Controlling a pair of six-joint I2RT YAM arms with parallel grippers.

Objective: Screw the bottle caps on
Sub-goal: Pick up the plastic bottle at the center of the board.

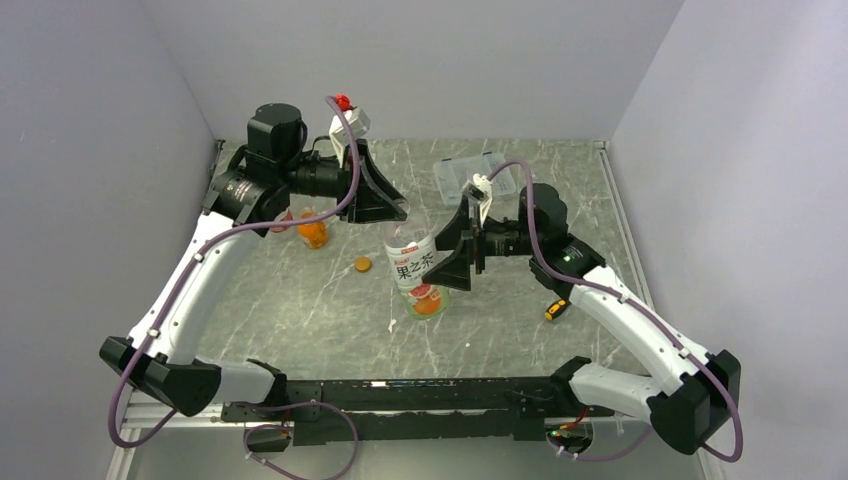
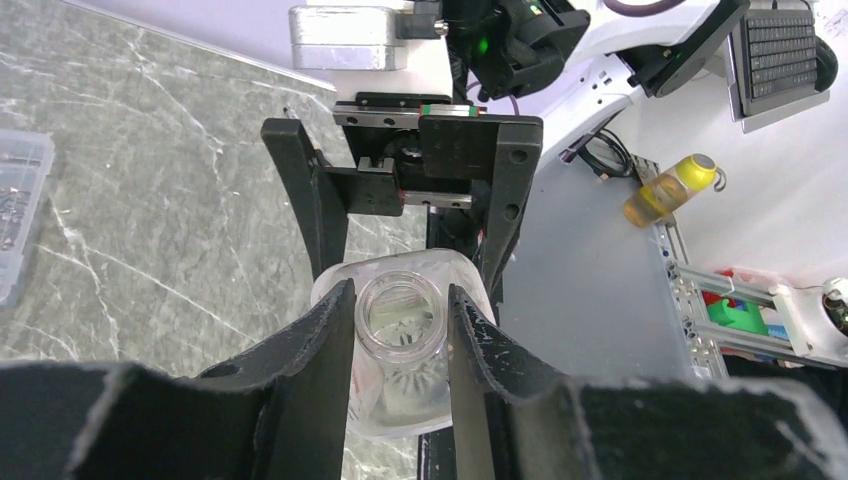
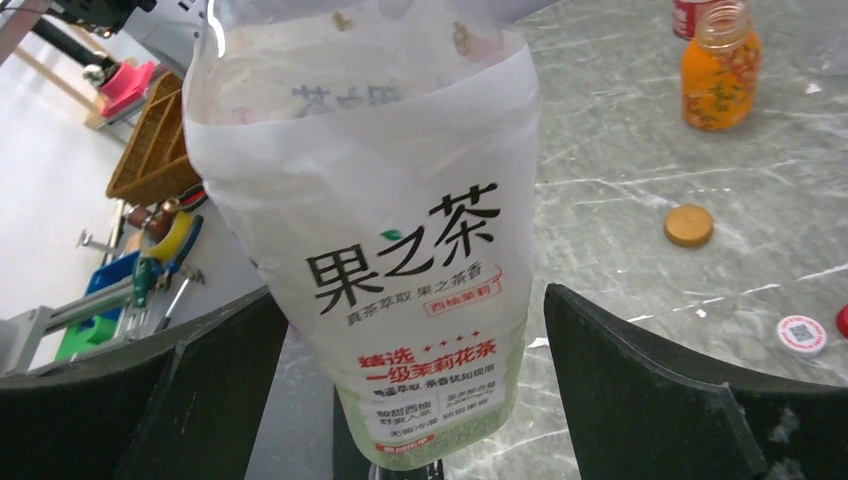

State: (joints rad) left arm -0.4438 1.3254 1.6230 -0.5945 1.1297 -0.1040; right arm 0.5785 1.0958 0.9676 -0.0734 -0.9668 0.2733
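My left fingers (image 1: 392,210) are clenched on the bare neck of the white-labelled bottle (image 1: 415,268), one on each side just under the rim. Seen from my left wrist, its mouth (image 2: 400,305) is uncapped and I look straight down into it. The bottle is at the middle of the worktop (image 1: 330,320), with orange fruit and green printed near its base.

My right fingers (image 1: 455,262) are spread wide either side of the bottle's labelled body, coming in from its three o'clock. From my right wrist there is a clear gap between the label and one finger. The other finger is just beside the label, and I cannot tell whether it touches.

An orange cap (image 1: 362,264) lies flat at the bottle's nine o'clock, well apart from it. The squat bottle of orange liquid (image 1: 314,232) stands at ten o'clock, uncapped, and the red-labelled bottle (image 3: 690,15) is just beside it. A whitish cap (image 3: 802,334) and the edge of a red cap (image 3: 843,320) lie near each other at the border of my right wrist's view. A flat clear compartment box (image 1: 470,175) sits at the bottle's one o'clock.
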